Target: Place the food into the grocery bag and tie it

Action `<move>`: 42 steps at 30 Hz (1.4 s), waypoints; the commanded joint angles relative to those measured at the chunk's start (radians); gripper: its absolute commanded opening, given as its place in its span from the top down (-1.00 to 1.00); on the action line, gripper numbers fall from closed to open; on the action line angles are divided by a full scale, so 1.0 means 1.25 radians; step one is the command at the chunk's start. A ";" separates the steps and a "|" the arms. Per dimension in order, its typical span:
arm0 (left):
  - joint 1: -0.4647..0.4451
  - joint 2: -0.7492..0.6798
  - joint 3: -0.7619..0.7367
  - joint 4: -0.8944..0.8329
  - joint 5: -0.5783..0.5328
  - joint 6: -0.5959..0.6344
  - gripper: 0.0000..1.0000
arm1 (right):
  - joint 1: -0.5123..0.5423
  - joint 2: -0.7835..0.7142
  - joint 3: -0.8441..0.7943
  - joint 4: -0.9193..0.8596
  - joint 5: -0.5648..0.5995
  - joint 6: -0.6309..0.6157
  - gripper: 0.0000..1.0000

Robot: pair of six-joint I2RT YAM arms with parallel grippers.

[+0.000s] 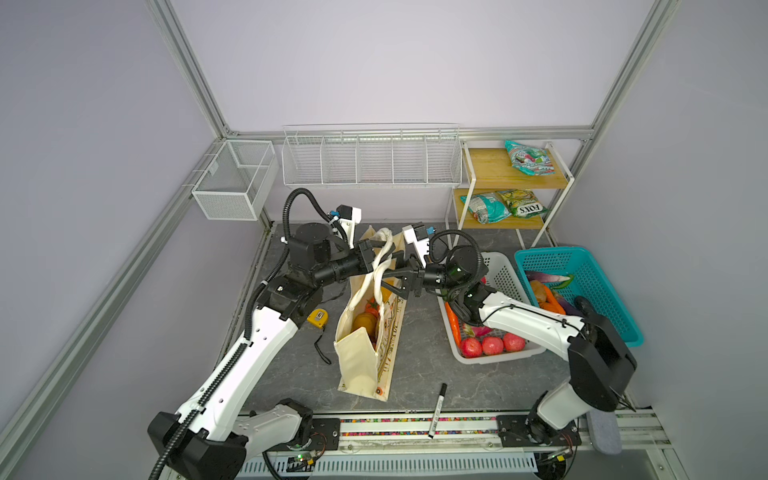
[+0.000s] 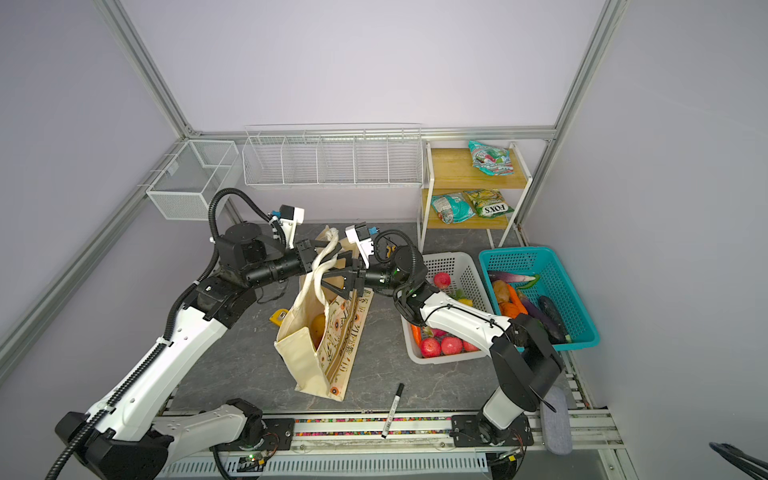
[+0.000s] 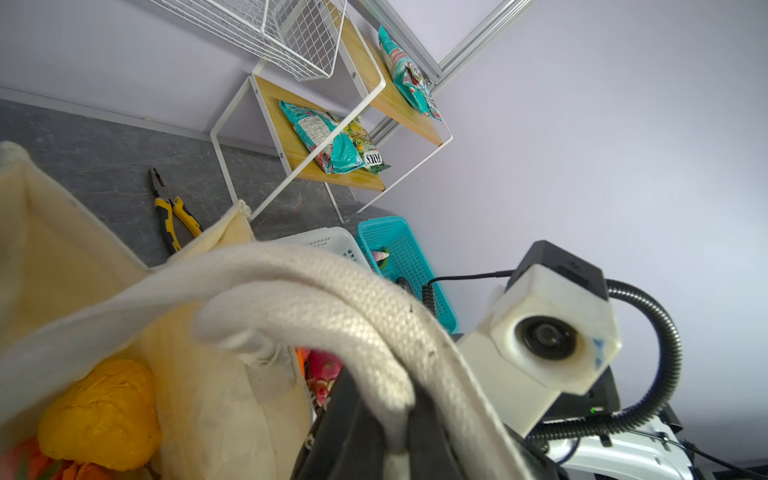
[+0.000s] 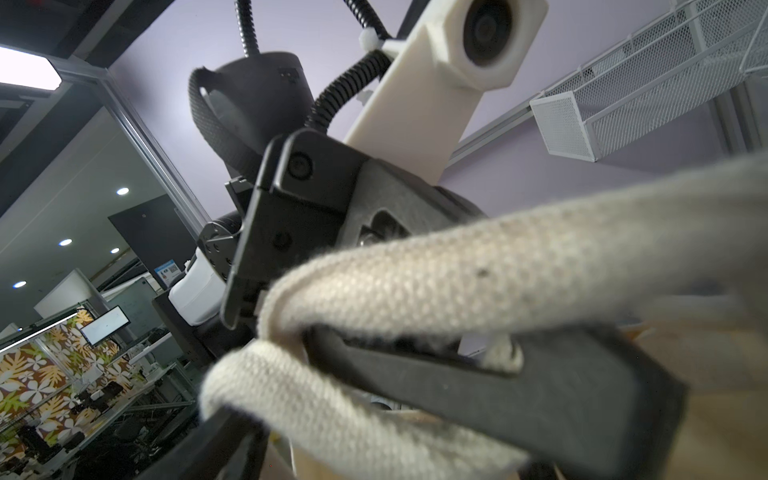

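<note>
Two robot arms (image 1: 266,340) meet above the cream floral tote (image 1: 360,368), which stands open on the tabletop (image 1: 424,332). The left gripper (image 1: 368,254) is clamped on its white rope handles (image 1: 380,259); the right gripper (image 1: 388,279) is closed too, one handle held between its jaws. A yellow-orange toy fruit (image 1: 365,321) and a tomato (image 1: 372,308) lie inside: packing looks largely done, the handles not yet knotted.

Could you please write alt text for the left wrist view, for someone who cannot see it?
Thick white rope handles arch over the open cream grocery bag, which holds yellow and orange food. Yellow-handled pliers lie on the grey table beyond it.
</note>
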 commanded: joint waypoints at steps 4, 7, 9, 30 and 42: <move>0.002 -0.028 -0.012 -0.041 -0.050 0.042 1.00 | 0.040 -0.030 0.045 -0.098 0.001 -0.104 -0.78; 0.003 -0.034 -0.020 -0.047 -0.054 0.045 1.00 | 0.044 -0.027 0.051 -0.065 -0.002 -0.089 -0.82; 0.004 -0.038 -0.029 -0.044 -0.057 0.044 1.00 | 0.045 -0.021 0.057 -0.034 -0.006 -0.073 -0.85; 0.004 -0.072 -0.173 0.071 -0.081 -0.006 1.00 | 0.081 0.047 0.120 0.077 -0.003 0.009 -0.98; 0.003 -0.080 -0.180 0.067 -0.097 0.002 1.00 | 0.086 0.038 0.121 -0.030 0.033 -0.065 -0.03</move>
